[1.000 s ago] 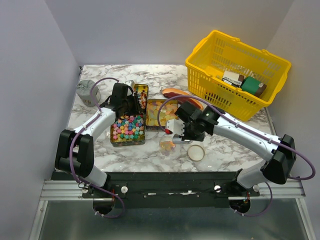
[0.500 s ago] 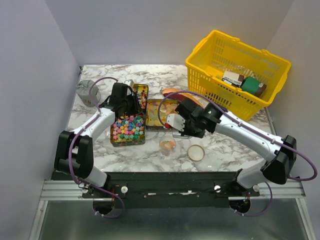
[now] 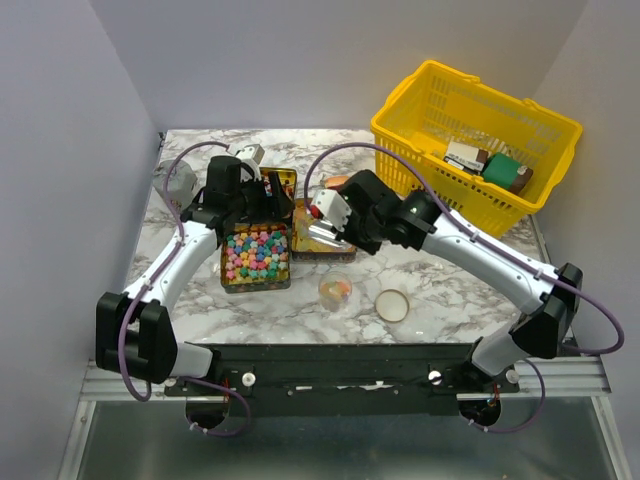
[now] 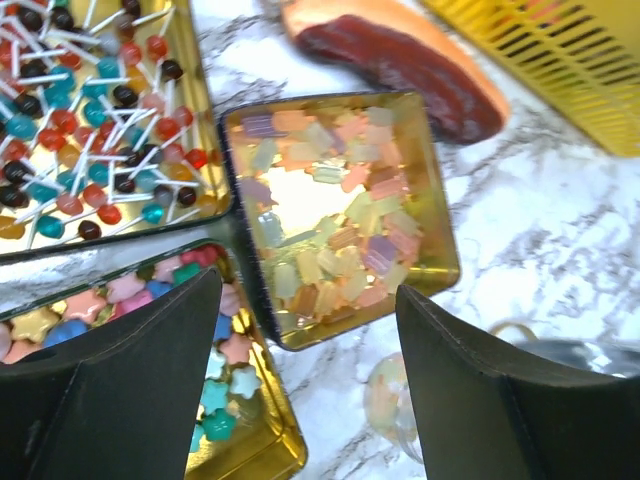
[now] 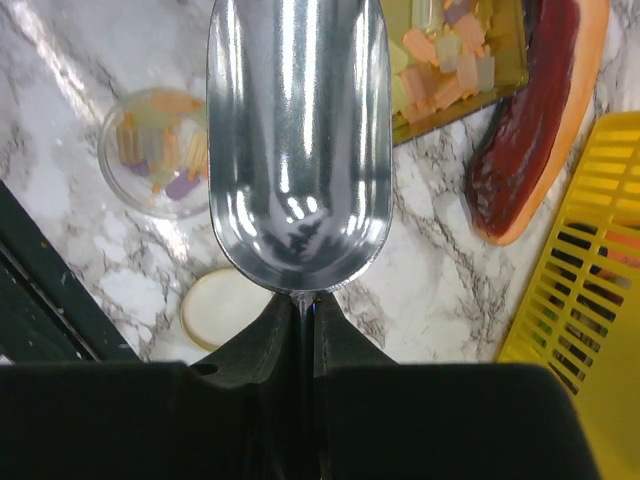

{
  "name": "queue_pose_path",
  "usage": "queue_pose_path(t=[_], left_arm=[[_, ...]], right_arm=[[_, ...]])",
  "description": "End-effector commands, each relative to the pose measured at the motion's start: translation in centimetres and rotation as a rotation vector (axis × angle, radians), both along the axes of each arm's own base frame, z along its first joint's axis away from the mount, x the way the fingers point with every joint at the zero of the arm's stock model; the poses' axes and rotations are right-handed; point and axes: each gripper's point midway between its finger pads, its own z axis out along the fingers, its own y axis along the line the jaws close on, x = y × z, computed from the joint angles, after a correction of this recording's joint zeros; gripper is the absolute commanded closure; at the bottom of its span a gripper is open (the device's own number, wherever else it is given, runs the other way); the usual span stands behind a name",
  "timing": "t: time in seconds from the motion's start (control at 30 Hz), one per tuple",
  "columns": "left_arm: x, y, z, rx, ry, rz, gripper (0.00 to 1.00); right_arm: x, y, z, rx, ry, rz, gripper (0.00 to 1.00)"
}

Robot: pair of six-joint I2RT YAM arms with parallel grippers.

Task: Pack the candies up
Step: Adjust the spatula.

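Three gold trays hold the candies: pastel stars [image 3: 256, 255] [image 4: 215, 375], translucent yellow-orange pieces [image 3: 322, 218] [image 4: 335, 210] and stick sweets [image 3: 280, 188] [image 4: 100, 110]. A small clear jar [image 3: 335, 290] [image 5: 158, 150] holds a few translucent pieces. My left gripper [image 3: 262, 200] [image 4: 308, 290] hangs open and empty above the spot where the trays meet. My right gripper [image 3: 340, 225] [image 5: 305, 300] is shut on the handle of a metal scoop [image 3: 318, 236] [image 5: 297, 140]. The scoop's bowl is empty and sits over the near edge of the translucent-piece tray.
A round lid [image 3: 392, 305] [image 5: 222, 305] lies right of the jar. A reddish-brown steak slab [image 3: 345, 183] [image 4: 400, 65] lies behind the trays. The yellow basket [image 3: 475, 150] with packets stands at the back right. A grey object [image 3: 175, 180] sits at the far left.
My left gripper has opened and pulled back from the star tray. My right arm has carried the scoop from beside the jar back-left to the translucent-piece tray.
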Motion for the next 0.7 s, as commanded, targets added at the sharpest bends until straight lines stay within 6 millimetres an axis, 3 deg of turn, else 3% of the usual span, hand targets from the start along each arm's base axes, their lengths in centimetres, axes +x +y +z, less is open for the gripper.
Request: queue_pose_path(t=[0.0,0.2,0.67], left_arm=[[-1.4,-1.6,3.5,-0.076,-0.069,-0.113,0.19],[-2.8,-2.0,3.4,-0.107,-0.062,-0.142,0.19],[-4.7,-1.4,1.0,-0.106,0.011,-0.116,0.26]], right_arm=[[1.9,4.9,2.0,0.164,-0.014,-0.033,0.99],[2.6,7.7,3.7,0.266,-0.014,-0.002,0.99],[0.8,9.1,7.8,0.506,0.042,-0.056,0.99]])
